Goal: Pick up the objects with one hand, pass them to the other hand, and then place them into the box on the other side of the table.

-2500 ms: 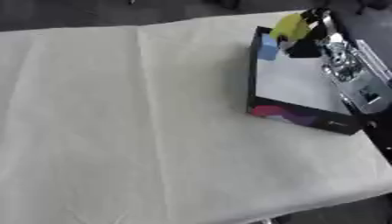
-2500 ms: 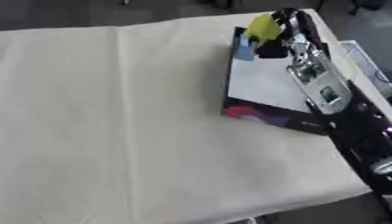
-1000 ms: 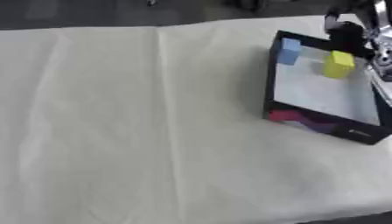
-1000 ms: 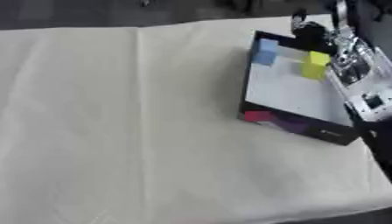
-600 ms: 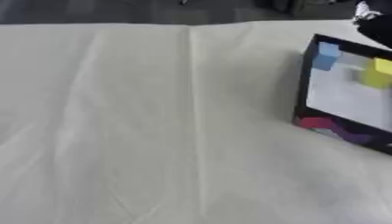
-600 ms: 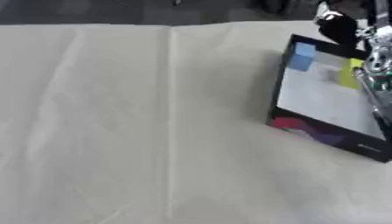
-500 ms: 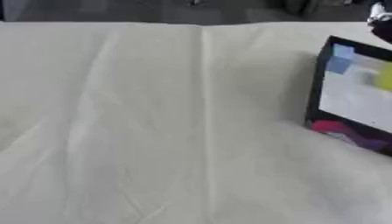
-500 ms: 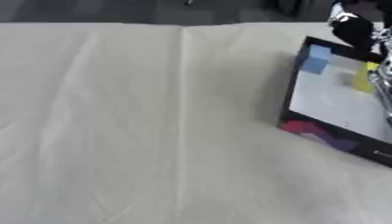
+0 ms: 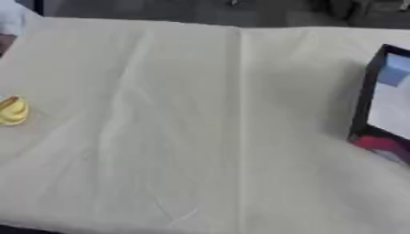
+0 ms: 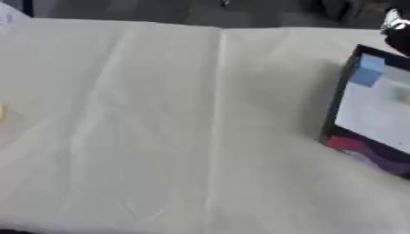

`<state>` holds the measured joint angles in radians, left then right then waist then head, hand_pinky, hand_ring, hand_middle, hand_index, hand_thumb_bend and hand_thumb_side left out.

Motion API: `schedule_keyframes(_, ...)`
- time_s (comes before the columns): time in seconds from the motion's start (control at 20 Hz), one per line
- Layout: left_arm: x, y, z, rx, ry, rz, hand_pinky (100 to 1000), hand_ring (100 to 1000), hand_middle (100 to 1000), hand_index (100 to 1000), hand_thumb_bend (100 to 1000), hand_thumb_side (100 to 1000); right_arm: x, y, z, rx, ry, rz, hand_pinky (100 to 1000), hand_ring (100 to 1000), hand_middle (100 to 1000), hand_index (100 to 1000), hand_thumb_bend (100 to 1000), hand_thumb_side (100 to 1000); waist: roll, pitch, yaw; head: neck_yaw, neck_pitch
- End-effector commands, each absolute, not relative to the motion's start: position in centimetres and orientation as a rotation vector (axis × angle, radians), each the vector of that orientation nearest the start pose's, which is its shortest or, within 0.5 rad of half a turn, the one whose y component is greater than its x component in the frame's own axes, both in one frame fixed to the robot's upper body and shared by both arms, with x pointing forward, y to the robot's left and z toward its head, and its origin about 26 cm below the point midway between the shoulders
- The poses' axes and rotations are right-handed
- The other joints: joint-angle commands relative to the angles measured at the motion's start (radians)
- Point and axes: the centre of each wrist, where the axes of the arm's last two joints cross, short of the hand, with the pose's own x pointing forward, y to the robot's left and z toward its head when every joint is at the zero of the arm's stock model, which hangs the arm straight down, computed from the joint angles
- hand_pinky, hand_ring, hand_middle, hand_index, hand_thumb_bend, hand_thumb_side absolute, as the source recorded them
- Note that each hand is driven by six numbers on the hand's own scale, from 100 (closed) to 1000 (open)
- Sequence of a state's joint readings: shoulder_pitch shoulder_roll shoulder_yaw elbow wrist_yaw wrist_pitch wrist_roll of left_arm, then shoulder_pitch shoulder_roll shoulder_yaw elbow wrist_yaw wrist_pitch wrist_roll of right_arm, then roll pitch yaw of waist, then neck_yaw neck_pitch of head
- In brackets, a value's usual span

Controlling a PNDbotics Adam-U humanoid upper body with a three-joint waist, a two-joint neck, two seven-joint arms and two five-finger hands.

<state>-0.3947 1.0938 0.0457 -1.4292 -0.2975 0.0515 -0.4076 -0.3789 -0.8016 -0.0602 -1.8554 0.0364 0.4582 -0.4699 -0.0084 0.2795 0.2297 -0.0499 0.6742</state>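
A black-walled box (image 10: 336,107) with a white floor and a pink and purple print on its near corner stands at the table's right edge, cut off by the picture. A blue block (image 10: 368,72) lies in its far left corner. A faint yellowish blur (image 10: 403,94) lies further right inside the box. A small yellow curved object (image 9: 11,110) rests on the cloth at the far left. Only a dark bit of my right hand (image 10: 398,29) shows, above the box's far corner. My left hand is out of sight.
A cream cloth (image 9: 208,128) with long creases covers the whole table. Dark floor lies beyond the far edge. A pale bluish thing (image 9: 9,19) sits at the far left corner. The table's front edge shows at the lower left.
My right hand let go of the yellow block in the box and drew back. The camera has swung left, so the box sits further right and the yellow object has come into view.
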Motion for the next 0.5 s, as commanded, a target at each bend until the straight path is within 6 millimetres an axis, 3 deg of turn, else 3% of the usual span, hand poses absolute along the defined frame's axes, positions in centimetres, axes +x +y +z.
schedule_keyframes(0.05,32.1,48.8,29.5,1.069,-1.211,-1.13,890,827,763,878,906,177,30.9,-34.9,27.8,-1.121,-1.898,0.091,830,751,737,886,100,200,0.002,-0.013,0.003,0.018,-0.002)
schedule_keyframes(0.5,34.3,48.8,28.5,1.039,-1.139,-1.199,886,828,756,866,897,100,31.1,-34.8,27.3,-1.105,-1.89,0.069,827,742,728,880,105,193,-0.008,-0.012,-0.004,0.036,0.002)
